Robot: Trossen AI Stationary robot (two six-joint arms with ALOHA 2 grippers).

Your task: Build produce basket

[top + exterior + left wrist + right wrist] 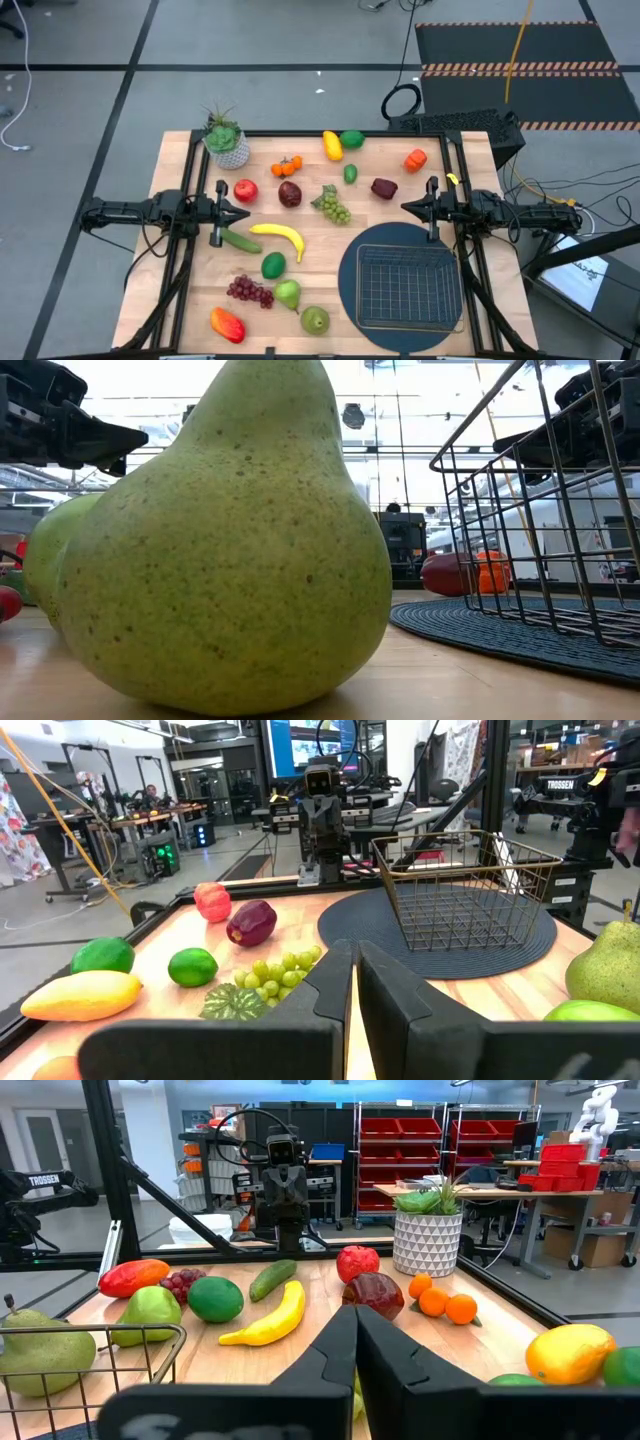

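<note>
Toy produce lies scattered over the wooden table: a banana [280, 237], a cucumber [240, 240], a red apple [245, 190], green grapes [333, 207], purple grapes [250, 291], two pears [288, 294] [315, 319], oranges [287, 166] and limes [352, 139]. The wire basket [408, 288] stands empty on a round dark mat at the near right. My left gripper [247, 212] [355, 985] hovers shut between apple and cucumber. My right gripper [403, 207] [355, 1320] hovers shut above the mat's far edge. Both point toward the table's middle.
A potted plant [226, 140] stands at the far left corner. A yellow fruit [332, 145], a dark red fruit [384, 188] and a red-orange one [415, 159] lie along the far side. In the low view a pear [230, 550] fills the foreground beside the mat [500, 635].
</note>
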